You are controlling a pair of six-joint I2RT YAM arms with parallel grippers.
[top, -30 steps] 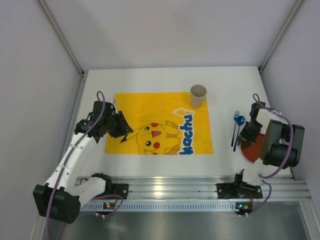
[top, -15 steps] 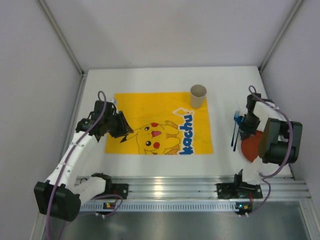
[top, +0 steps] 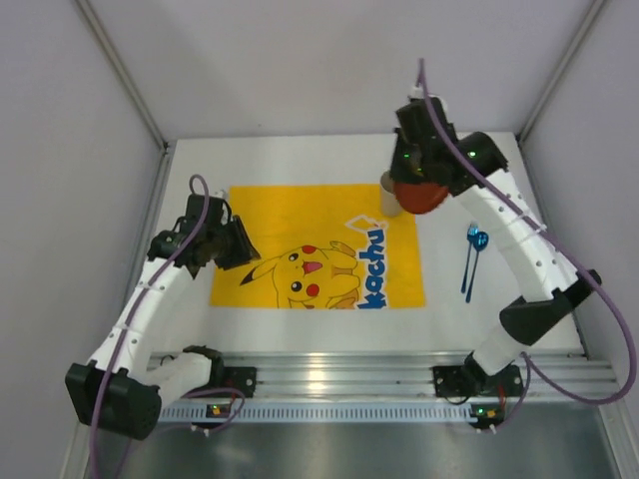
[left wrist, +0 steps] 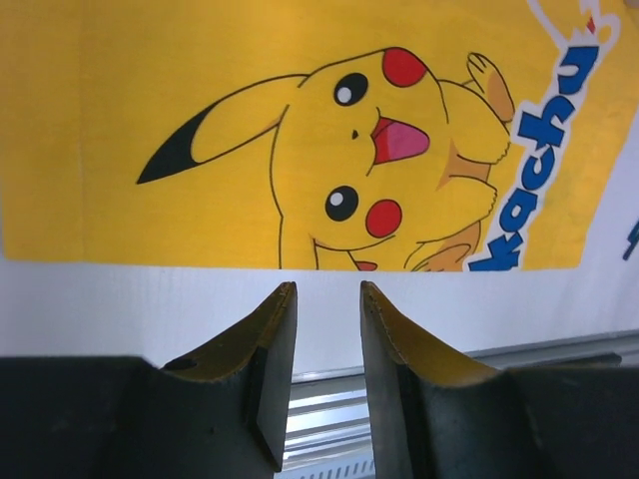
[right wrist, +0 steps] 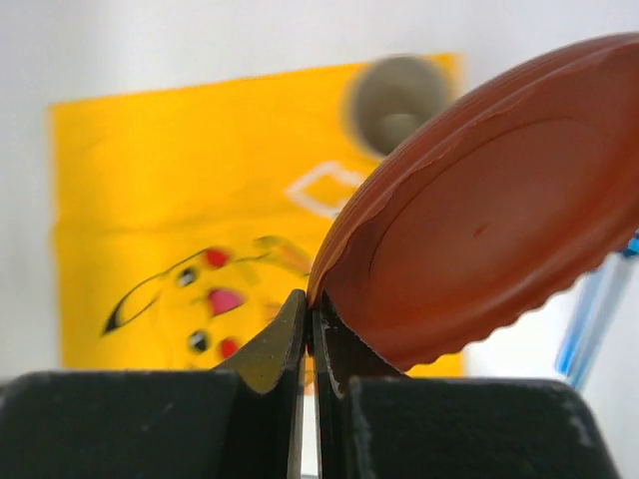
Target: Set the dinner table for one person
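Left fingers (left wrist: 275,349), slightly spread and empty, hovered by the yellow mat (top: 300,215) on the white table (top: 300,160). Farther off, right fingers (right wrist: 275,344) pinched a red plate (right wrist: 479,220) by its rim, aloft near the cup (right wrist: 394,100). The plate looked light, stiff and smooth, so the rim grip might slip.

You are looking at a lab-style robot test cell: plain pale panel walls (top: 319,60) framed by metal posts (top: 122,72) box in the white dinner table (top: 300,160), and a slotted aluminium rail (top: 339,371) runs along its near edge.
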